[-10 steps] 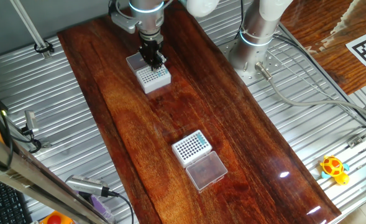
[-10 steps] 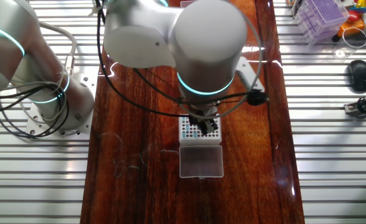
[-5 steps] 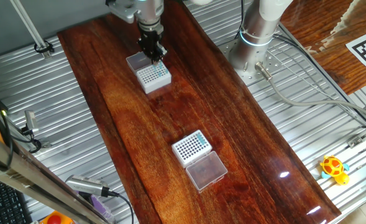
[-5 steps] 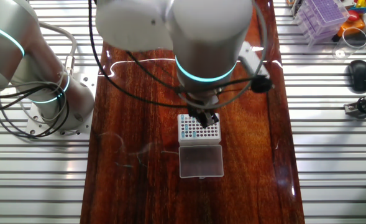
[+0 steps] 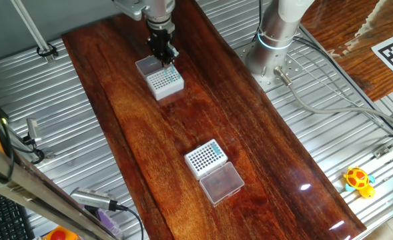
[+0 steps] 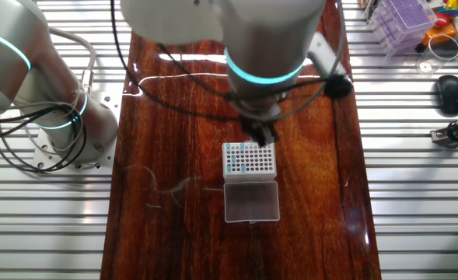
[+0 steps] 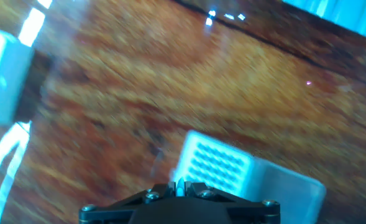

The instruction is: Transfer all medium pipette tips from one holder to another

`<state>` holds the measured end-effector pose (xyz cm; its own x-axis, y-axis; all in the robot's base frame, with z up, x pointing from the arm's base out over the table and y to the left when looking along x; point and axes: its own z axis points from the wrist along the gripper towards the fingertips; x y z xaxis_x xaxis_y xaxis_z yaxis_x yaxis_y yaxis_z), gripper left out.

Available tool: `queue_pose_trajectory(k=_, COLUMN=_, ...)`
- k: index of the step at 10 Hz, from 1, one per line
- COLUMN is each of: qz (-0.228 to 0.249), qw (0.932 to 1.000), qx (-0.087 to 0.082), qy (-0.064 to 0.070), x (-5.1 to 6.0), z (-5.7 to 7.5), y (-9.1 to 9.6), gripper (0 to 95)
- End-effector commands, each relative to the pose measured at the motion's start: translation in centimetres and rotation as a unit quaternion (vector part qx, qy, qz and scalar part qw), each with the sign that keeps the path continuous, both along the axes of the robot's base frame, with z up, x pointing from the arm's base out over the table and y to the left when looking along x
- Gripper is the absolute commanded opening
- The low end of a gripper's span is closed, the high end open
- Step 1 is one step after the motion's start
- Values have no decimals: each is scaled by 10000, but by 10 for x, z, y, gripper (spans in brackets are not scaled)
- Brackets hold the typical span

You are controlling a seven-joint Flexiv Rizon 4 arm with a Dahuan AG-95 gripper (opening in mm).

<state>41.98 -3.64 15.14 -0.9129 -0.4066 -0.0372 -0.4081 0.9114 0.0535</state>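
In one fixed view my gripper (image 5: 165,59) hangs just above the far edge of the one holder (image 5: 165,82), a white rack with fine grey dots whose frosted lid (image 5: 145,65) lies behind it. The other fixed view shows the gripper (image 6: 263,141) above that rack (image 6: 249,159), with teal dots in its left columns. In the hand view the jaws are shut on a medium pipette tip (image 7: 181,185), a slim teal cone, above the blurred rack (image 7: 215,164). The other holder (image 5: 205,157), with bold dark holes and some teal dots, stands nearer the front.
A clear boxy lid (image 5: 221,182) lies beside the front rack. The arm's base (image 5: 274,40) stands on the slatted metal at the right. A yellow toy (image 5: 358,180) lies at the far right. A purple rack (image 6: 403,19) sits off the wooden board.
My gripper has lifted up off the fine-dot rack and drifted slightly toward its far edge, still shut. Both racks and lids have stayed put.
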Motion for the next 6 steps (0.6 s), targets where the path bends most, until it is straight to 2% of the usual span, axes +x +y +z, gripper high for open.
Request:
queue_pose_trajectory(k=1, qz=-448, qw=9990, qx=-59, qy=-25, x=5, z=3, y=56, gripper=0)
queue_pose_trajectory(k=3, qz=-764, qw=9971, qx=-57, qy=-39, x=2, z=1, y=92, gripper=0)
queue_pose_trajectory(k=4, qz=-830, qw=9965, qx=-57, qy=-38, x=1, z=0, y=98, gripper=0)
queue_pose_trajectory(k=6, qz=-589, qw=9982, qx=-44, qy=-30, x=1, z=0, y=98, gripper=0)
